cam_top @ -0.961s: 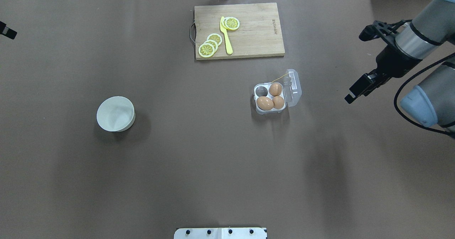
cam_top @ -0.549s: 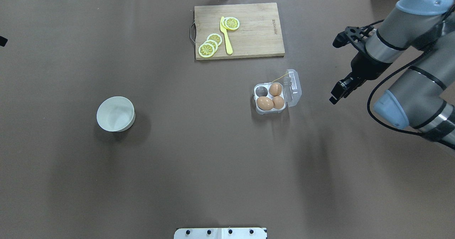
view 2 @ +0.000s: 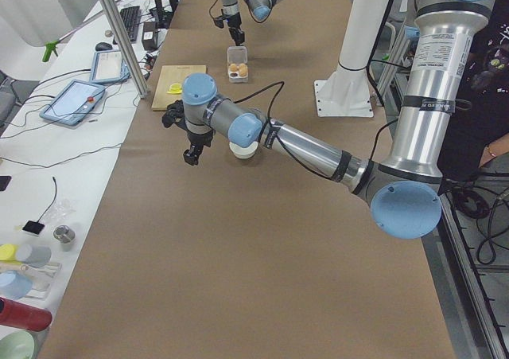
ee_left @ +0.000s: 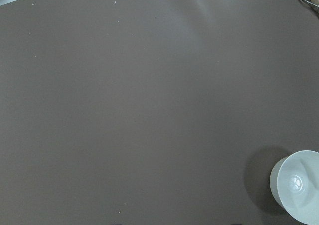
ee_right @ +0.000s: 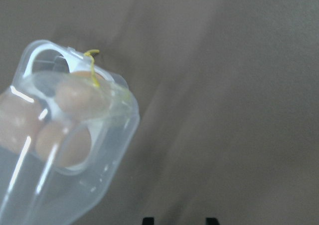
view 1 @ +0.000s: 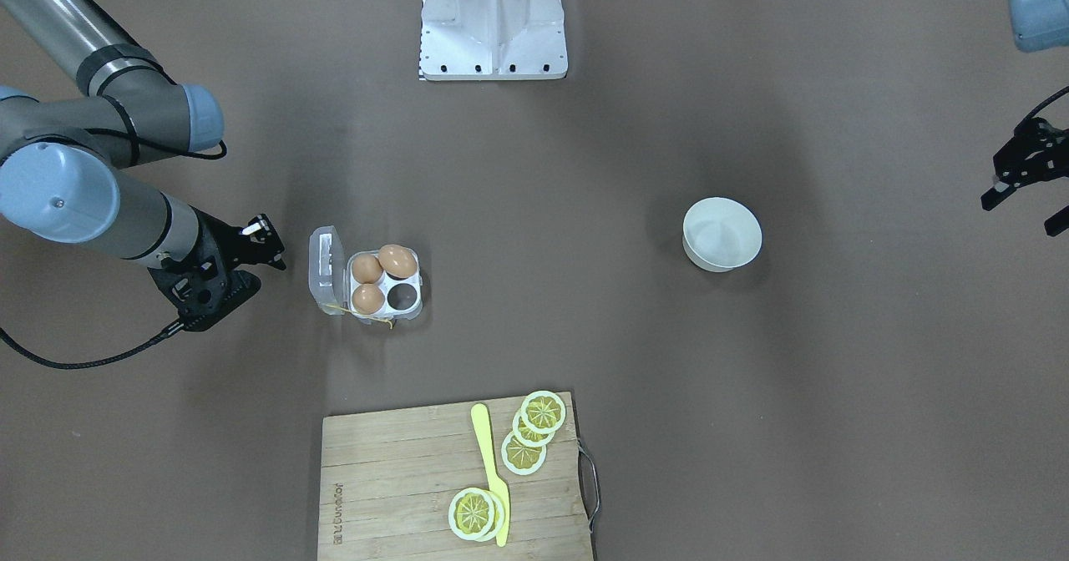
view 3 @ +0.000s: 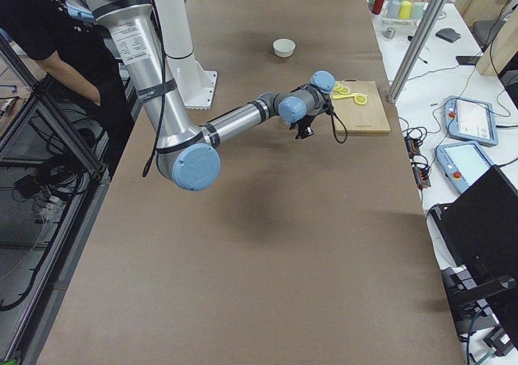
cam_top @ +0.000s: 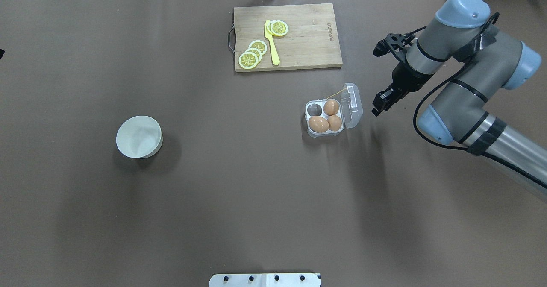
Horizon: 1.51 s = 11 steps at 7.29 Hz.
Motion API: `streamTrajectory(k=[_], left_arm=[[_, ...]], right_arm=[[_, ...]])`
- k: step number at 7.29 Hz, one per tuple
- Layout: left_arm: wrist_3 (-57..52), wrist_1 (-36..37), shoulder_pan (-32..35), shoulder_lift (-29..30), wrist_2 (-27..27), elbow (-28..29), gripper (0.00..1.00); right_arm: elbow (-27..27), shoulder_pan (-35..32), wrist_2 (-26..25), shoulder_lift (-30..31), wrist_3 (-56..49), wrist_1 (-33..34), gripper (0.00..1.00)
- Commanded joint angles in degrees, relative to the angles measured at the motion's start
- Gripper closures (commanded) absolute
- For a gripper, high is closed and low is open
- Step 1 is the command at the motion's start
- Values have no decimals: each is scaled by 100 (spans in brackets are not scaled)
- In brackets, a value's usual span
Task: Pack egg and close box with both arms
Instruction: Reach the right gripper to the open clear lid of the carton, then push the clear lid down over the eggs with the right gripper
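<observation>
The clear box stands open mid-table, its lid tilted up on the right side, with a yellow string at the back corner. Three brown eggs lie in it. The paler, longer egg sits in the front left cup, and the back left cup is empty. It also shows in the front-facing view. My right gripper is open and empty, just right of the lid; the right wrist view shows the lid close ahead. My left gripper is open and empty, far out to the left of the white bowl.
A white bowl stands on the left half of the table and looks empty. A wooden cutting board with lemon slices and a yellow knife lies at the far edge behind the box. The robot base is at the near edge.
My right arm has moved a short way left and down, bringing its gripper from a little farther right to just beside the box's lid. My left gripper has slid almost out of the overhead view.
</observation>
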<state>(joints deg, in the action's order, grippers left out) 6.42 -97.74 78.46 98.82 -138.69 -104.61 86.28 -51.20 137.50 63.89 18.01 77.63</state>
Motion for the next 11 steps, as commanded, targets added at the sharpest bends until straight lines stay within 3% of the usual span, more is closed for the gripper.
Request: streamTrajectory(k=[1,6,7,8,9,11], left_arm=[[-96,0,47,-12,0,20,22],[-605,9,275,-266,9,108,23],[-772,18,336,-275,9,160,23],[-773,174,363,-276,9,117,22],[-773,289,407,-267,9,64,13],[-773,334,504,-258,9,64,12]], right_arm=[[-138,84,5,-297,448,-187,59],[-59,181,5,-712,1056,-213,54],[-59,181,5,-712,1108,-222,46],[-7,163,5,-703,1195,-222,0],[116,-107,48,-503,1188,-214,0],[615,-1045,110,392,1108,-161,0]])
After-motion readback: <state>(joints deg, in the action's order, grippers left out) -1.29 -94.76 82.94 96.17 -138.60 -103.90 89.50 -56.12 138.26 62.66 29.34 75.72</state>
